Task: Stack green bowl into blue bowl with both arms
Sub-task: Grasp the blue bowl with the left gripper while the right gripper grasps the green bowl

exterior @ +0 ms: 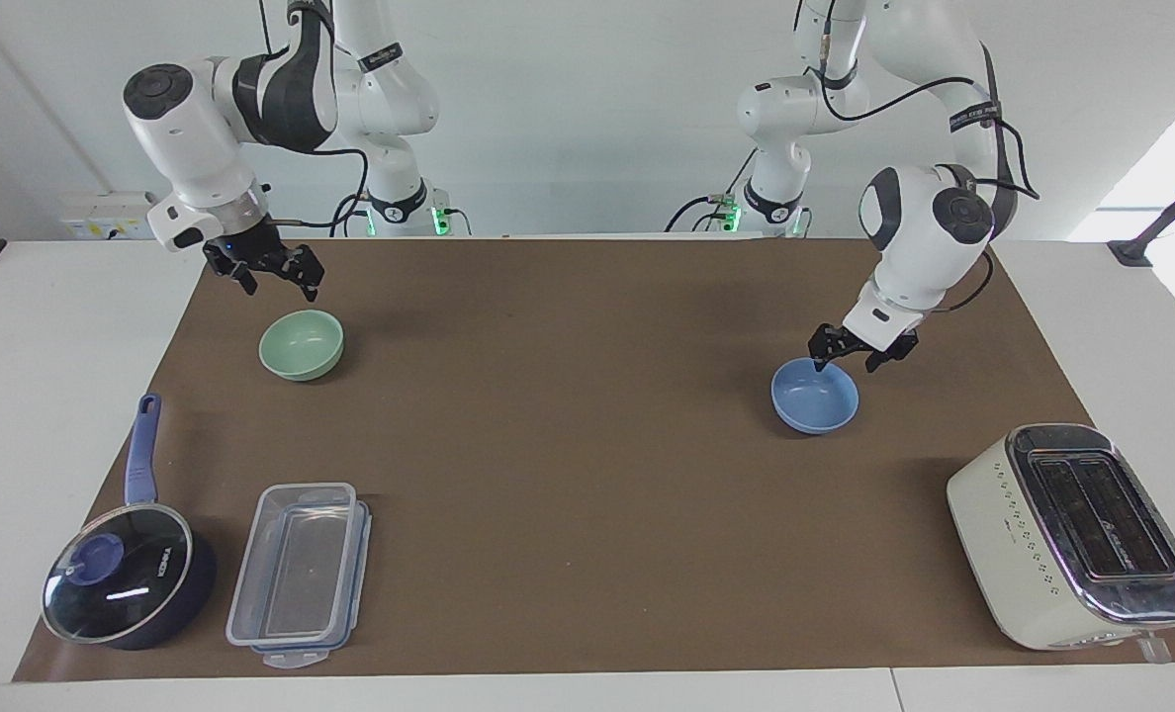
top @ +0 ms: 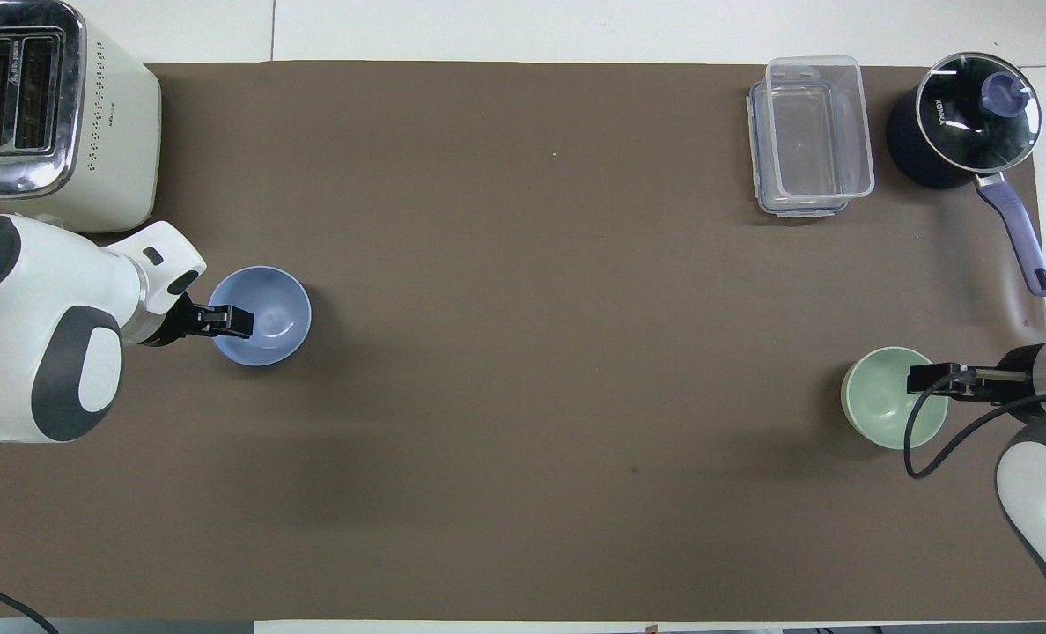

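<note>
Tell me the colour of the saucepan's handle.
Periwinkle purple-blue, lighter than the dark navy, glass-lidded saucepan body; its long handle shows best in the overhead view.

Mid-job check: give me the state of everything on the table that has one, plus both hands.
green bowl: upright, empty, on the mat.
blue bowl: upright, empty, on the mat.
left hand: open, low at the blue bowl's rim.
right hand: open, raised over the green bowl.
saucepan: glass lid on.
plastic container: open, empty, resting on its lid.
toaster: slots empty.
</note>
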{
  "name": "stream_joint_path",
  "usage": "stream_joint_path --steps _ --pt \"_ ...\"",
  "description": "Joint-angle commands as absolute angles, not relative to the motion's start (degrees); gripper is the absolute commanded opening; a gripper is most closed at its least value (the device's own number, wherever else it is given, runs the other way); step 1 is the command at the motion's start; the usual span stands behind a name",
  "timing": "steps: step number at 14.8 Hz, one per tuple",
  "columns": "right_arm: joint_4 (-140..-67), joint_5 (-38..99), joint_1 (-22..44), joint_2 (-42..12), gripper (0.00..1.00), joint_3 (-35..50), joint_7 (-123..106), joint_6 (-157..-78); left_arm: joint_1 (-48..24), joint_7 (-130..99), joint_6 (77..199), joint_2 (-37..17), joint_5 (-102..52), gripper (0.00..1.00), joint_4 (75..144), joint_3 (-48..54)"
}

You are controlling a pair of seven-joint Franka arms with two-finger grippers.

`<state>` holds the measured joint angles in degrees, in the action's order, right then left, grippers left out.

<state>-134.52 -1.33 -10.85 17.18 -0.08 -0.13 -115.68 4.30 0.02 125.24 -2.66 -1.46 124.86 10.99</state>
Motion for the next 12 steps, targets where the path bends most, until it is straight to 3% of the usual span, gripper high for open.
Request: stream_joint_path --steps 1,3,6,9,12 --pt "-137.5 -1.3 -14.8 16.0 1.0 0.2 -6.6 -120.5 5.4 0.5 129.1 -4.7 -1.8 0.85 125.4 11.3" --pt "-137.5 -1.3 -17.7 13.4 1.0 0.2 -15.8 -123.6 5.4 0.4 130.2 -5.4 -0.5 0.82 125.4 11.3" --pt "-137.5 -1.3 -18.1 10.6 1.0 0.2 -27.8 -126.9 5.6 0.4 131.0 -6.2 -0.2 0.69 125.4 11.3" --pt "-137.6 -1.3 -17.8 7.3 1.0 0.2 -27.8 -128.6 5.6 0.4 131.0 -6.2 0.1 0.4 125.4 11.3" --pt "-137.6 -1.3 -18.6 5.1 0.99 0.2 -26.9 -130.4 5.8 0.3 131.0 -6.2 1.7 0.0 125.1 11.3"
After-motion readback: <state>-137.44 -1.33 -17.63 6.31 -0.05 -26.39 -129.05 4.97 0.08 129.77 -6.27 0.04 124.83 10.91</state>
